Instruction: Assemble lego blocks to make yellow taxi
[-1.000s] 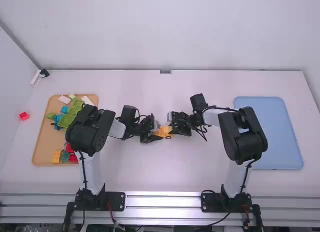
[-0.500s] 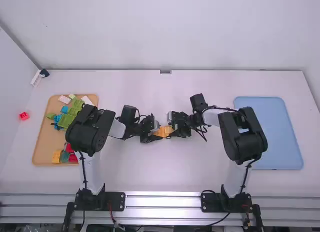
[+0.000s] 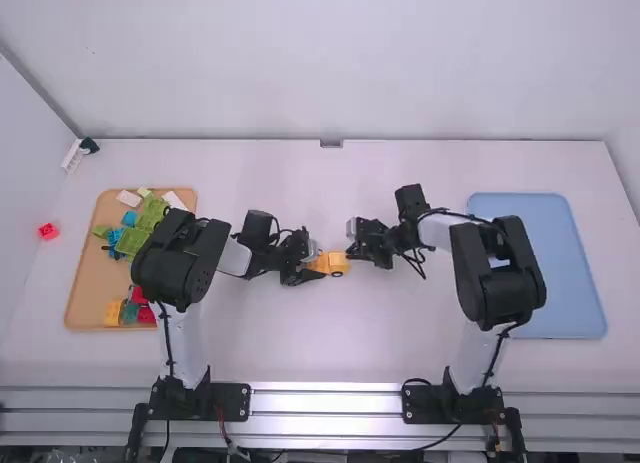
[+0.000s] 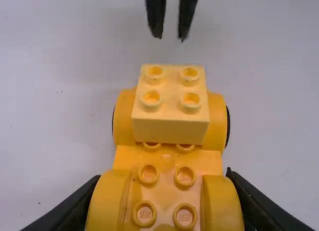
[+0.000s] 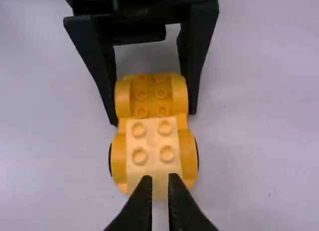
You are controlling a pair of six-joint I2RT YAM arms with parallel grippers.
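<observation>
- Farthest left, we find a red block (image 3: 47, 230) on its own, outside the wooden tray (image 3: 84, 283).
- In that tray we see green blocks (image 3: 130, 241), a blue block (image 3: 129, 218), red blocks (image 3: 146, 314) and a yellow block (image 3: 113, 311). Part of the left arm (image 3: 170, 273) stands over its right side.
- That arm rises from its base, bends beside the tray, then stretches right, low over the table, to bring its wrist near the middle.
- At its end, we have the left gripper (image 3: 316, 262) closed onto the yellow car base (image 3: 318, 262), one finger pressed to each side of its left end. The fingers are parted by just the width of the rounded fenders, with studs showing between them.
- The car base lies upright near the middle of the table, its left end in the grip, its right end pointing at the other gripper. On that right end we see a pale yellow block (image 4: 171, 104), studs up, seated between the other two fenders.
- Just past that end we have the right gripper (image 3: 350, 251), its fingers parted by a narrow gap and holding nothing. Our left wrist view shows its tips a little apart from the pale yellow block.
- The right arm (image 3: 490, 268) rises from its base, bends in front of the blue tray (image 3: 560, 273) and stretches left, its wrist low and facing the left one.
</observation>
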